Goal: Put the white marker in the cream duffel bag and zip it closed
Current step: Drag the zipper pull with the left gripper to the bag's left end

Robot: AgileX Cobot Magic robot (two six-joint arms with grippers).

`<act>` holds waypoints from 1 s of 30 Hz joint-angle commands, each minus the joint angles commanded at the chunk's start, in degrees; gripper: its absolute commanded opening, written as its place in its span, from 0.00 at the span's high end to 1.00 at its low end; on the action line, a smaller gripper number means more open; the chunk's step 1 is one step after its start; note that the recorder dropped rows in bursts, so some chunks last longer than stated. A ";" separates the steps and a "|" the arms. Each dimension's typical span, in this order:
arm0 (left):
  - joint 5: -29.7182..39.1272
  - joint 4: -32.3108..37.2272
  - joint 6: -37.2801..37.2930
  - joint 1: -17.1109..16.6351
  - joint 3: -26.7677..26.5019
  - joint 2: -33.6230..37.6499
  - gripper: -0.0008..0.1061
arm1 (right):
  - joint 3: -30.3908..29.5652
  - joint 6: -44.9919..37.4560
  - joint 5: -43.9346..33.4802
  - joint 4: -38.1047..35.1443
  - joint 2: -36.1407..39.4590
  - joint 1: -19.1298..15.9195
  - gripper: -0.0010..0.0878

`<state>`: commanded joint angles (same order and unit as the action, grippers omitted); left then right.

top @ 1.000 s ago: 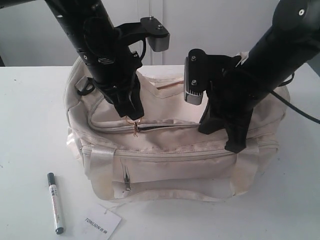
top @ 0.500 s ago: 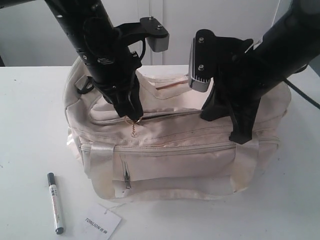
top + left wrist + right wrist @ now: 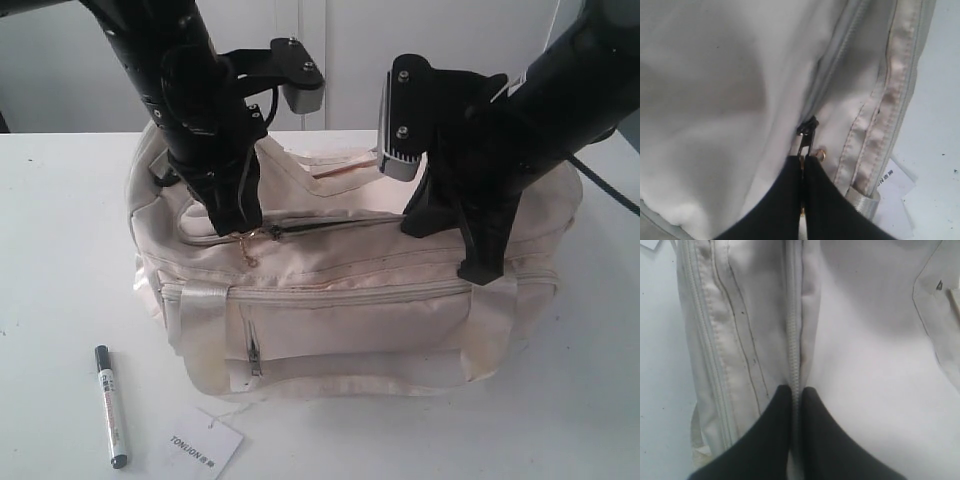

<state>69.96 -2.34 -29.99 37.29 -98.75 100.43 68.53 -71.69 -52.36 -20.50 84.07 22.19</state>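
The cream duffel bag (image 3: 350, 310) stands on the table with its front pocket toward the exterior camera. My left gripper (image 3: 240, 228) is shut on the top zip's dark pull (image 3: 806, 135), seen up close in the left wrist view with the gripper (image 3: 803, 159) and a small gold ring beside it. A dark slit shows along the zip to the right of the pull. My right gripper (image 3: 478, 272) is shut on the bag's fabric at the zip seam (image 3: 792, 340), its tips (image 3: 795, 388) pinching either side. The white marker (image 3: 110, 406) lies on the table at the front left.
A white paper hang tag (image 3: 205, 441) lies just right of the marker, tied to the bag by a thin string. The white table (image 3: 60, 250) extends left of the bag. A white wall stands behind.
The right gripper lifted the bag's right side a little. The left gripper then moved left along the top zip with the pull, and a dark slit now shows to its right.
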 joint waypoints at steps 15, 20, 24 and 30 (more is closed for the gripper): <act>0.00 3.32 6.03 0.00 0.00 -3.21 0.99 | 0.00 0.00 -0.10 1.63 0.00 0.00 0.99; 0.00 5.88 6.03 0.00 0.00 -4.01 0.99 | 0.00 0.14 -0.10 3.41 0.00 0.00 0.99; 0.00 7.14 6.03 0.00 0.00 -4.06 0.99 | 0.00 0.14 -0.10 3.82 0.00 0.00 0.99; 0.00 10.43 6.03 0.00 0.00 -4.06 0.99 | 0.00 0.14 -0.10 3.82 0.00 0.00 0.99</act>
<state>69.96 8.08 -23.96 37.29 -98.75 96.38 68.53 -71.55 -52.46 -16.68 84.07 22.19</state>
